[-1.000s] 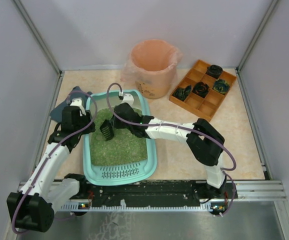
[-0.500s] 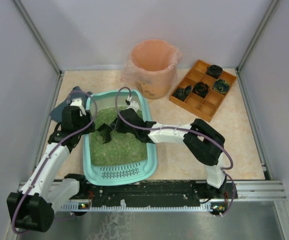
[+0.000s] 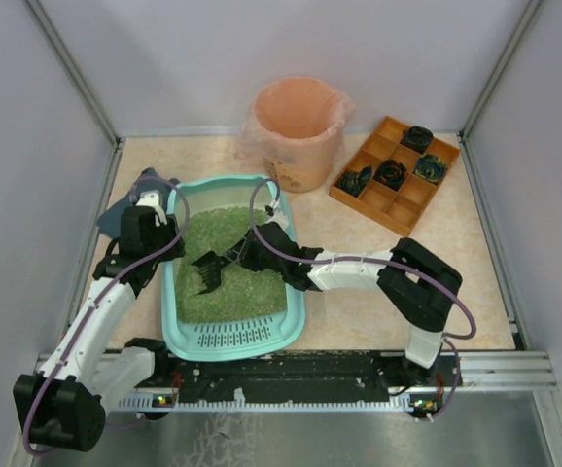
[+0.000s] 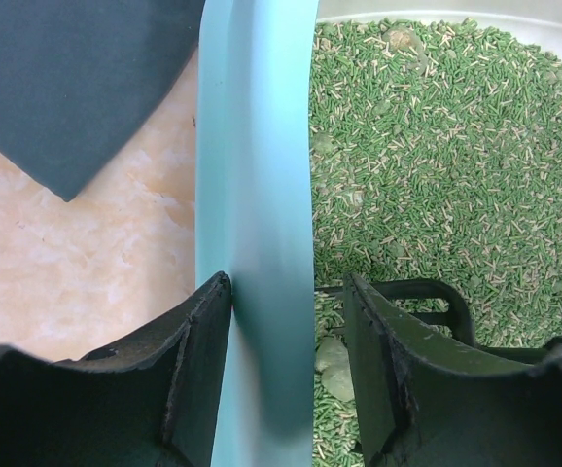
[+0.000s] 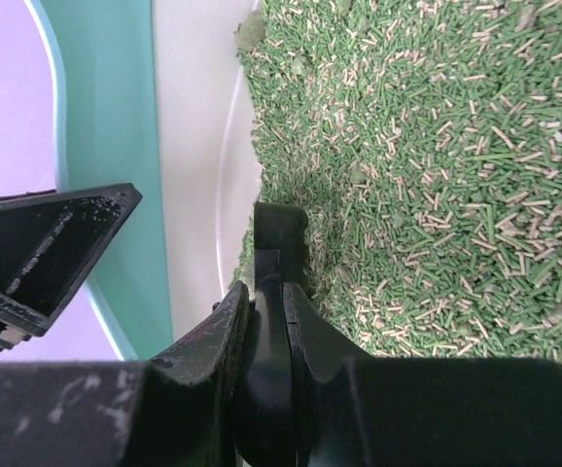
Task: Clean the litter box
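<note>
Grey panels (image 3: 28, 175) close in a beige tabletop (image 3: 475, 263). The litter box (image 3: 298, 306) sits left of centre, its long axis running from near to far and its slotted ledge (image 3: 228, 336) at the near end. The left end effector (image 4: 286, 292) straddles the left rim (image 4: 257, 146), one finger outside and one over the litter (image 3: 232, 292), only the outer one against the plastic, so it looks to be steadying the box.

The right end effector (image 3: 249, 255) is clamped on the handle of a black scoop (image 3: 208, 272). The scoop's slotted head points near-left and dips toward the litter in the middle of the box.

The bin (image 3: 296, 136) stands just past the box's far right corner. From the scoop that is away and to the right, back along the right arm's own side. That arm is the nearer one, so it would probably do the lifting and carrying once the head has picked up clumps.
</note>
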`<state>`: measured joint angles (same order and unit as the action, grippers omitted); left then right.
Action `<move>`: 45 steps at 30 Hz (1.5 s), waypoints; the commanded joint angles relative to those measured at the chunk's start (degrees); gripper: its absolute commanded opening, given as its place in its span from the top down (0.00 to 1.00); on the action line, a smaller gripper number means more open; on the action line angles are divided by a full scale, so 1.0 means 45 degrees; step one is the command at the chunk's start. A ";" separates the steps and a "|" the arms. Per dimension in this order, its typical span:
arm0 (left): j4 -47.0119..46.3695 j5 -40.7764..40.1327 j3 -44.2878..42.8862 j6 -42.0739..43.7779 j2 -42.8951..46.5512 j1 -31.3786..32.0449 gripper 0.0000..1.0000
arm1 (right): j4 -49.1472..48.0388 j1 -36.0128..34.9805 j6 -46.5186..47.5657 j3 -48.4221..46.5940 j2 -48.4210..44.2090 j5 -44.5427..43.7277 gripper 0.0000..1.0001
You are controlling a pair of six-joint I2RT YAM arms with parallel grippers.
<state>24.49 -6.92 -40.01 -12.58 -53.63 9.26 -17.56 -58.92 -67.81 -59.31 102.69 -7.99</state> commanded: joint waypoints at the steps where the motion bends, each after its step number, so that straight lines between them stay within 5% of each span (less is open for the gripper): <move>1: 0.0046 0.0273 -0.0084 0.0022 -0.0021 0.0057 0.45 | -0.0811 0.0169 -0.0634 0.0258 -0.1328 -0.0560 1.00; 16: -0.0076 -0.0117 -0.0019 -0.0114 0.0899 0.0052 0.43 | -0.1301 0.1055 0.0036 0.1925 -0.3973 -0.0527 1.00; 23: -0.0171 -0.0060 0.0015 -0.0064 0.0986 0.0052 0.42 | -0.5079 0.2545 0.0663 0.4365 -0.5637 0.1702 1.00; 28: -0.0147 -0.0130 -0.0015 -0.0036 0.0981 0.0052 0.42 | -0.4898 0.3155 0.0126 0.5109 -0.6423 0.1189 1.00; 32: -0.0208 -0.0114 0.0039 -0.0003 0.0999 0.0052 0.42 | -0.5309 0.3379 0.0300 0.4478 -0.5877 0.2720 1.00; 37: -0.0148 -0.0189 0.0006 -0.0010 0.0987 0.0052 0.42 | -0.5097 0.3951 -0.0662 0.5405 -0.6747 0.1455 1.00; 41: -0.0174 -0.0137 0.0006 0.0007 0.0918 0.0052 0.42 | -0.5256 0.3921 -0.0173 0.4232 -0.5853 0.3768 1.00; 45: -0.0073 -0.0191 -0.0041 0.0004 0.0877 0.0052 0.42 | -0.4500 0.4611 -0.1027 0.5353 -0.6787 0.2170 1.00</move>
<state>24.45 -7.38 -40.01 -12.82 -49.58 9.26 -36.25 -40.71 -69.28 -36.34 75.72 4.58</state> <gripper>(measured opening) 0.578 0.162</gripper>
